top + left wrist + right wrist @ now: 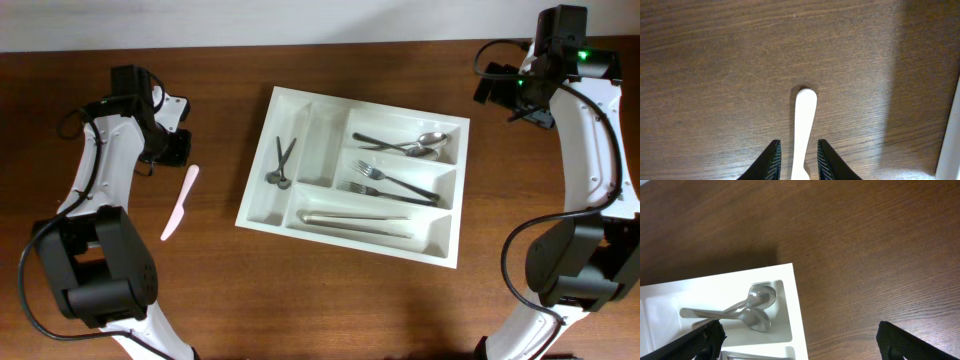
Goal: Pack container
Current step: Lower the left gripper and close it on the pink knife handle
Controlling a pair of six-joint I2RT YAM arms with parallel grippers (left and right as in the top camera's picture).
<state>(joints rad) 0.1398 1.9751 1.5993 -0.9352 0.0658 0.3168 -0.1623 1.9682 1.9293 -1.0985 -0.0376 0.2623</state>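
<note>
Dark wooden table (400,310) (visible grain), pale wall (250,20) behind, white container (260,205)

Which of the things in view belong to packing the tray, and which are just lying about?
In the job: white tray; pale plastic knife, on the table below the left hand; spoons, forks, metal knives and a small dark tool, already in the tray.
Lying about: nothing visible beyond the wooden table.
</note>
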